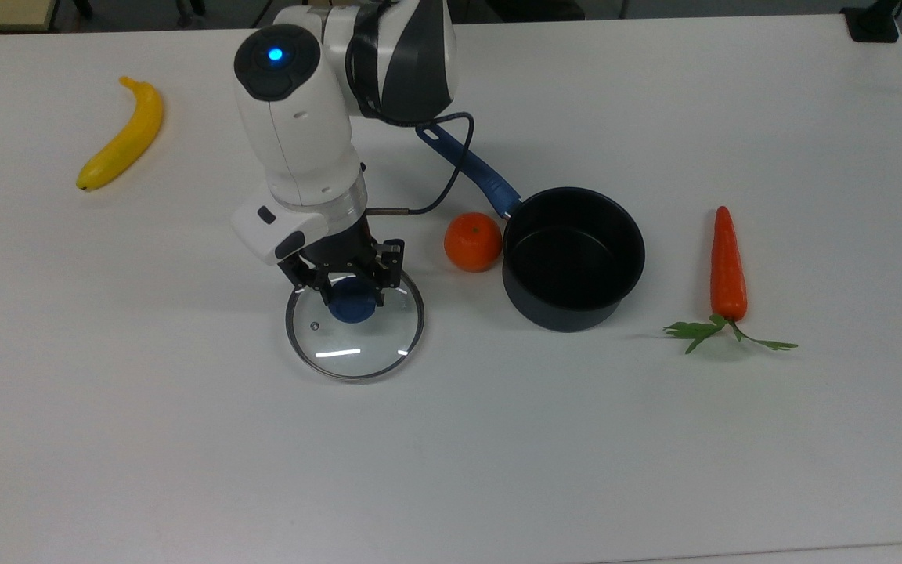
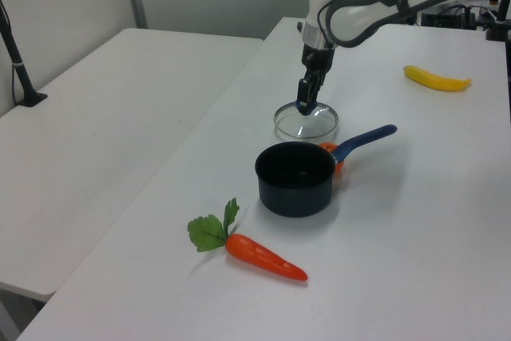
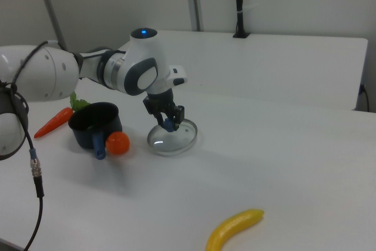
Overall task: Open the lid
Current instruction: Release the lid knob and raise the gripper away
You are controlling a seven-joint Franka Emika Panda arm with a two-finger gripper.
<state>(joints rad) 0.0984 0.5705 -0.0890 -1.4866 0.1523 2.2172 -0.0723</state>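
Observation:
The clear glass lid (image 1: 357, 338) with its metal rim sits low over the white table (image 1: 185, 439), left of the pot in the top view. My gripper (image 1: 351, 298) is shut on the lid's blue centre knob (image 1: 351, 306). The left view has the lid (image 2: 308, 124) just beyond the pot, with the gripper (image 2: 304, 105) on top of it. Seen from the right view, the lid (image 3: 173, 138) tilts slightly under the gripper (image 3: 169, 123). The dark saucepan (image 1: 574, 258) stands uncovered, its long blue handle (image 1: 470, 168) pointing up-left.
An orange (image 1: 473, 242) lies between the lid and the saucepan. At the top view's right lies a carrot (image 1: 727, 266) with green leaves. A banana (image 1: 124, 136) rests at the top view's far left. The arm's cable (image 1: 443, 188) loops above the handle.

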